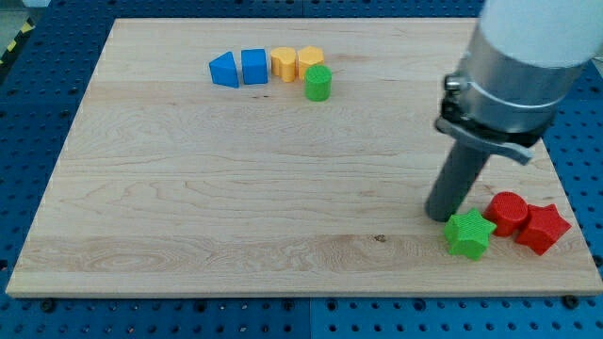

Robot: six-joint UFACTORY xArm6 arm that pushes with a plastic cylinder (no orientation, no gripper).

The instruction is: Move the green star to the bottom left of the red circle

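The green star (469,234) lies near the view's bottom right, just left of and slightly below the red circle (506,212), nearly touching it. A red star (542,229) sits against the red circle's right side. My tip (440,216) rests on the board just up and left of the green star, touching or almost touching its upper-left edge.
Near the view's top stand a blue triangle (223,70), a blue cube (254,66), a yellow hexagon-like block (284,64), a yellow heart (310,61) and a green cylinder (318,83). The board's right edge (565,202) is close to the red blocks.
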